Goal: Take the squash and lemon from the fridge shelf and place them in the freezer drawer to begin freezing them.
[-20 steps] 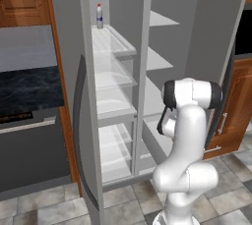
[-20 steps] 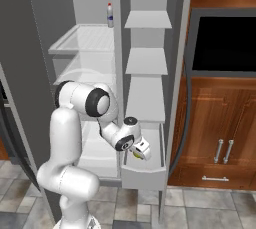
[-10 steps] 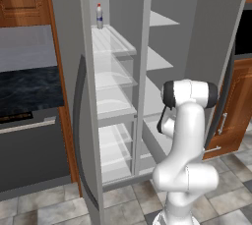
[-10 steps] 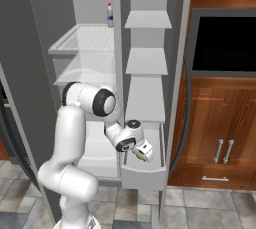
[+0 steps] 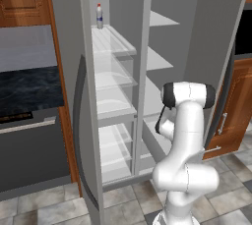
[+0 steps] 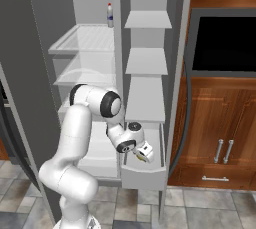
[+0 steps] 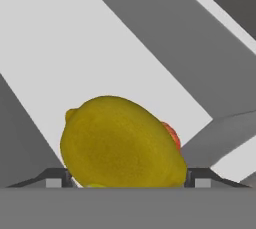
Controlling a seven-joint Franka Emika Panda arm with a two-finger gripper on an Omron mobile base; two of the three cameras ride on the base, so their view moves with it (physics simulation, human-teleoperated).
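One lemon [image 7: 120,143] clamped in tool [image 6: 143,154] over freezer drawer [image 6: 143,177], squash [image 7: 171,134] mostly hidden behind.

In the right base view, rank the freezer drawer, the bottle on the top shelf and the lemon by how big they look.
1. Freezer drawer
2. Bottle, though it sits farther back
3. Lemon, partly hidden by the gripper

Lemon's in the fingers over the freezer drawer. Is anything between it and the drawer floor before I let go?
Yes, the squash is partly beneath it. In the hand view the lemon sits between the fingers above the pale floor of the freezer drawer. The squash peeks out just behind the lemon, so it may land against it.
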